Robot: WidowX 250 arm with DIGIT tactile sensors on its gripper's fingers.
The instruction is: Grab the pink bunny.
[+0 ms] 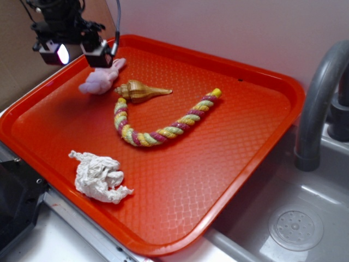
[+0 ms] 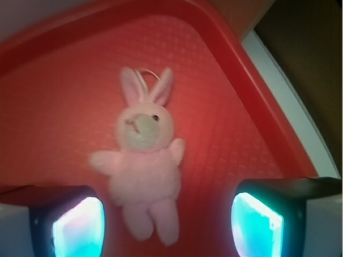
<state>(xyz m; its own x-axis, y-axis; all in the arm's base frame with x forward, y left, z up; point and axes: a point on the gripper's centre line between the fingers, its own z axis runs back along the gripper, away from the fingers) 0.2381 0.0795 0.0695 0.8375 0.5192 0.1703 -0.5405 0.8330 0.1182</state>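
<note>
The pink bunny [image 1: 101,79] lies flat on the orange tray [image 1: 218,164] near its far left corner, next to the tan seashell [image 1: 140,90]. In the wrist view the bunny [image 2: 144,176] lies face up with ears pointing away and legs toward me. My gripper [image 1: 77,53] hovers above it, a little to its left, with jaws wide open and empty. In the wrist view its lit fingertips [image 2: 77,230] stand either side of the bunny's legs, and the gripper [image 2: 167,227] holds nothing.
A braided yellow, pink and green rope [image 1: 163,123] curves across the tray's middle. A crumpled white paper wad [image 1: 101,177] lies near the front left. The tray's raised rim [image 2: 252,80] runs close beside the bunny. A grey sink and faucet [image 1: 319,109] stand at the right.
</note>
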